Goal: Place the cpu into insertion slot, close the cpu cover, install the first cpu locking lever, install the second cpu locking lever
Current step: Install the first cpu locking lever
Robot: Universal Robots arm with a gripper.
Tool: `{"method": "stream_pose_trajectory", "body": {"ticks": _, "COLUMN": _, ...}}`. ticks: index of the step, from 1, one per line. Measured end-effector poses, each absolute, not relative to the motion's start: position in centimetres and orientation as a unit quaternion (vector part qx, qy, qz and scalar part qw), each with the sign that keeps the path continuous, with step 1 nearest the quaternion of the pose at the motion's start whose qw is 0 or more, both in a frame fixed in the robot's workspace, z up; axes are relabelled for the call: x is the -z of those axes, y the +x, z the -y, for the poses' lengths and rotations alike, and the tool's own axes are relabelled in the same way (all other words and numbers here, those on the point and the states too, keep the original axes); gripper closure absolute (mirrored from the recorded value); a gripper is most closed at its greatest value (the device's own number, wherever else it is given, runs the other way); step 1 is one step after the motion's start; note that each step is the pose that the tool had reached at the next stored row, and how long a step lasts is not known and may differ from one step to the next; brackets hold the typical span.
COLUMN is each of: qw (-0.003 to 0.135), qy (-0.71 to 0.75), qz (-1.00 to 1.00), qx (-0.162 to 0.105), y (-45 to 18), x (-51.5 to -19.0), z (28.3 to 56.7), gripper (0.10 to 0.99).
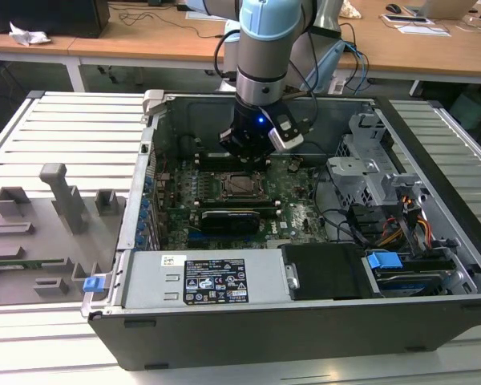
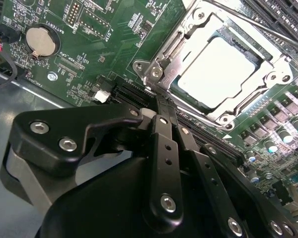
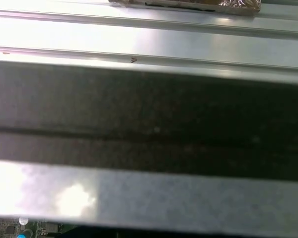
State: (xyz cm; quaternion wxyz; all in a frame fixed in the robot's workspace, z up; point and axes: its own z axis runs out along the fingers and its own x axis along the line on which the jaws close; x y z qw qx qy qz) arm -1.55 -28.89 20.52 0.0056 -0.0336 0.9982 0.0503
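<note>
Cpu [image 2: 219, 73] seated in insertion slot [image 2: 248, 101] mid-motherboard [image 2: 139, 44] | cpu cover [image 2: 188, 47] lowered around it (frame edges visible) | gripper [image 2: 156, 110] clenched, fingertips pressed together empty, just beside socket corner

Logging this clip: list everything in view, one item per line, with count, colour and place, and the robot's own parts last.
cpu: one, silver-grey, seated in the insertion slot.
cpu cover: one, silver metal frame, lying closed around the cpu.
insertion slot: one, black-framed, mid motherboard.
motherboard: one, green, on the case floor.
expansion card: one, long and black, just in front of the slot in the exterior view.
coin cell battery: one, silver, on the board.
computer case: one, dark grey, open on the slatted table.
grey fixtures: several, at the exterior view's left.
gripper: one, black, tips at the cover's corner.
arm: one, silver and light blue, above the case.
</note>
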Motion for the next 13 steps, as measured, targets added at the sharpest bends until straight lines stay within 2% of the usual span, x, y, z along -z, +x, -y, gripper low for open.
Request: {"method": "stream_pose_trajectory", "body": {"ticks": 13, "qw": 0.006, "qy": -0.034, "qz": -0.998, "qx": -0.050, "y": -1.56, "x": -20.39, "z": 29.11, "gripper": 0.980}}
